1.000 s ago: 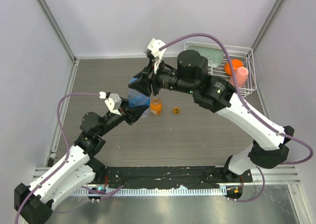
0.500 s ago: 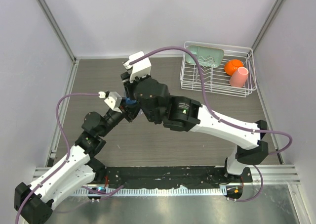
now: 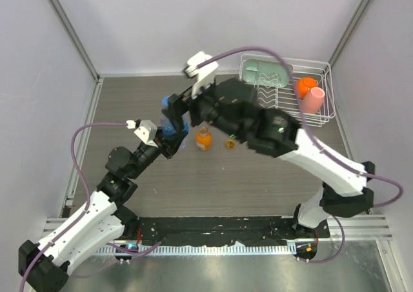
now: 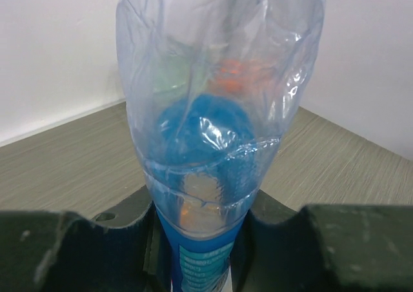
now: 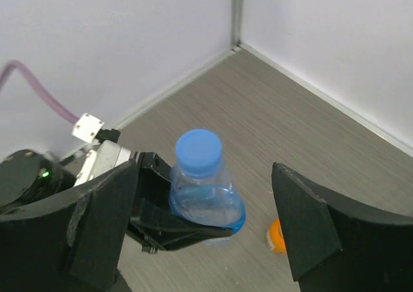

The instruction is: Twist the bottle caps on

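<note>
With left hand (image 3: 173, 139) clamped, right hand (image 5: 205, 171) gapes wide

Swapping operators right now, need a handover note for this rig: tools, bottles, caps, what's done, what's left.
Left tool: shut on the clear bottle.
Right tool: open, fingers either side of the blue cap, not touching it.
Done: blue cap sits on the clear bottle; tightness can't be judged.
Left: the orange bottle stands on the table, and the orange cap lies apart beside it.

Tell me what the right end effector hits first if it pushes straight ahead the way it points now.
Probably the blue cap sitting on the clear bottle, centred between the open fingers; depth is unclear.
</note>
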Motion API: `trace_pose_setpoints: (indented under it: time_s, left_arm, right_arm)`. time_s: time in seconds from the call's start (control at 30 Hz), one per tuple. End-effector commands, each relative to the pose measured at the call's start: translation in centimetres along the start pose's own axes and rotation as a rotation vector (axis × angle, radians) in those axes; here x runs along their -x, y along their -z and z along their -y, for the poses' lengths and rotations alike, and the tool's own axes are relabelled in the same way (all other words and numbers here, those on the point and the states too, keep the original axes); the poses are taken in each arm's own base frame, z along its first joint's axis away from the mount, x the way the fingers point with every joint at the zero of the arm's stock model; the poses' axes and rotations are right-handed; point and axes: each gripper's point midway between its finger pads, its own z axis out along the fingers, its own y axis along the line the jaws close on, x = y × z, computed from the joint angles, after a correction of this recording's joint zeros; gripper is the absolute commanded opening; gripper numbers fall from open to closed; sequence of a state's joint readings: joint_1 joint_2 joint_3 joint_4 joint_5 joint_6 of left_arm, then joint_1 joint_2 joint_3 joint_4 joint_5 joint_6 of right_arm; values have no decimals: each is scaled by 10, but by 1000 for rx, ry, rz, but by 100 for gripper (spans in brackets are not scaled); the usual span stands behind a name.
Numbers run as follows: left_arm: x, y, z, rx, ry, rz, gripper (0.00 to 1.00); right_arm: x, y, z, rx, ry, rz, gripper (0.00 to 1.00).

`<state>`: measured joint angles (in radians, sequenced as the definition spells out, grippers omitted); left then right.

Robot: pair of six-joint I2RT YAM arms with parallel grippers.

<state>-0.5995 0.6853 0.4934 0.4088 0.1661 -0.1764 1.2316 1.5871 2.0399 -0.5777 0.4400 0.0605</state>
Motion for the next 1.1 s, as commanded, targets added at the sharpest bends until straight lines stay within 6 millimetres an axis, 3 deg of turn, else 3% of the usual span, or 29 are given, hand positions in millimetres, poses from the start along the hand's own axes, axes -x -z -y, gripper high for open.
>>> trace_pose_setpoints:
  time_s: [0.0, 0.07, 0.13, 0.2, 0.33, 0.5, 0.83, 1.07]
  left_arm:
    - [26, 0, 15, -74, 22, 62, 0]
    - [26, 2, 26, -138, 53, 49, 0]
    - [22, 10, 57, -311, 75, 19, 0]
    - [21, 29, 94, -547, 61, -8, 0]
    - [19, 53, 126, -777, 98, -60, 7]
    - [17, 56, 130, -812, 96, -66, 8]
    - [28, 52, 128, -791, 92, -30, 4]
    - [32, 46, 123, -744, 97, -9, 0]
  right_arm:
    - [68, 70, -7, 396, -57, 131, 90]
    - [58, 77, -4, 519, -14, 83, 90]
    - [55, 77, -3, 587, 7, 65, 90]
    - [47, 85, -11, 738, 30, 41, 89]
    - [43, 98, -29, 933, 65, 41, 87]
    - [33, 104, -45, 1091, 45, 27, 82]
    - [16, 106, -52, 1160, -13, 18, 77]
    - [14, 106, -55, 1188, -38, 29, 59]
